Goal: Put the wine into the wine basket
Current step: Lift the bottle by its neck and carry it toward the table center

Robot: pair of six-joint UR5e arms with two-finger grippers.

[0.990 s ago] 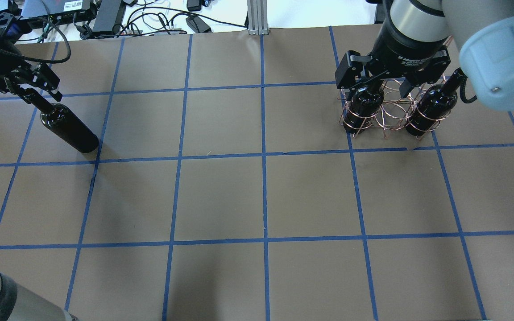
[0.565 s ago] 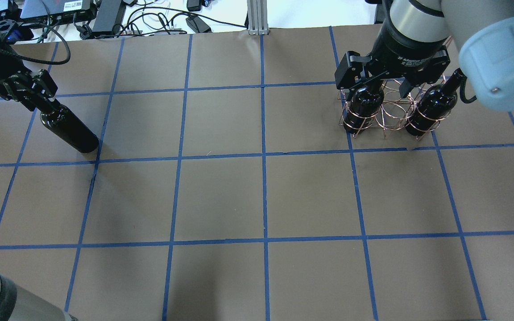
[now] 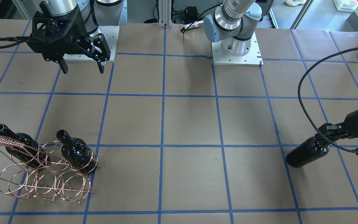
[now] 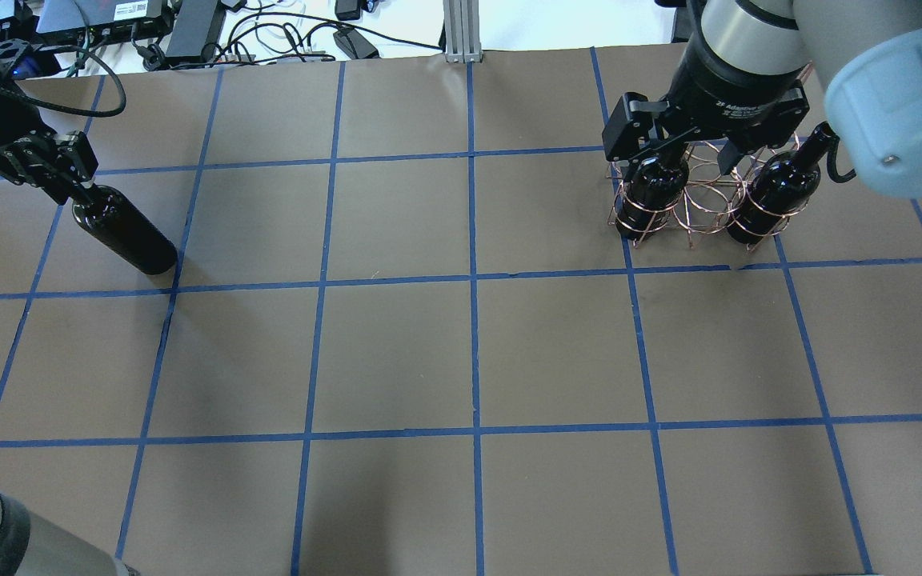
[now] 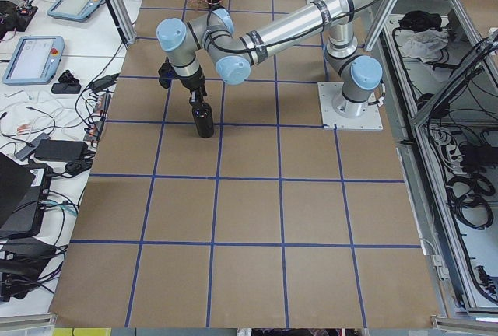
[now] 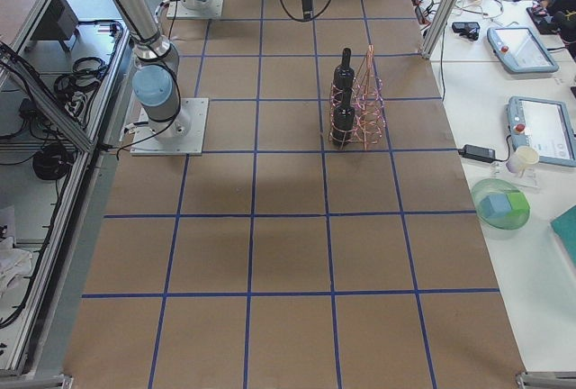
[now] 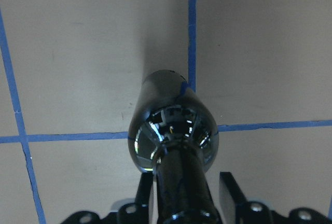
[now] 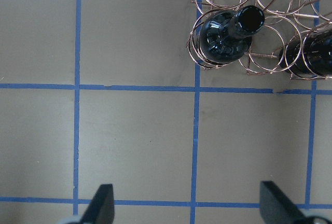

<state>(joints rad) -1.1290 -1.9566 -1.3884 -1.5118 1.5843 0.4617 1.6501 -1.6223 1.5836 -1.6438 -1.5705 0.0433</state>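
A dark glass wine bottle (image 4: 125, 232) stands upright at the table's left; it also shows in the front view (image 3: 306, 152) and the left wrist view (image 7: 174, 125). My left gripper (image 4: 38, 164) is closing around its neck. The copper wire wine basket (image 4: 701, 200) stands at the far right, also in the front view (image 3: 42, 183). It holds two look-alike bottles (image 3: 20, 146) (image 3: 76, 154) in its outer hoops; the middle hoops are bare. My right gripper (image 3: 81, 67) is open and empty, high up and on the robot's side of the basket (image 8: 259, 53).
Cables and electronics (image 4: 189, 24) lie past the table's far edge, beside an aluminium post (image 4: 461, 32). The arms' base plates (image 3: 236, 49) sit at the robot's edge. Blue tape lines grid the brown tabletop (image 4: 477, 352) between bottle and basket.
My left gripper has partly closed around the bottle's neck, where it stood open around it before. The bottle has stayed in place. The right arm has barely moved.
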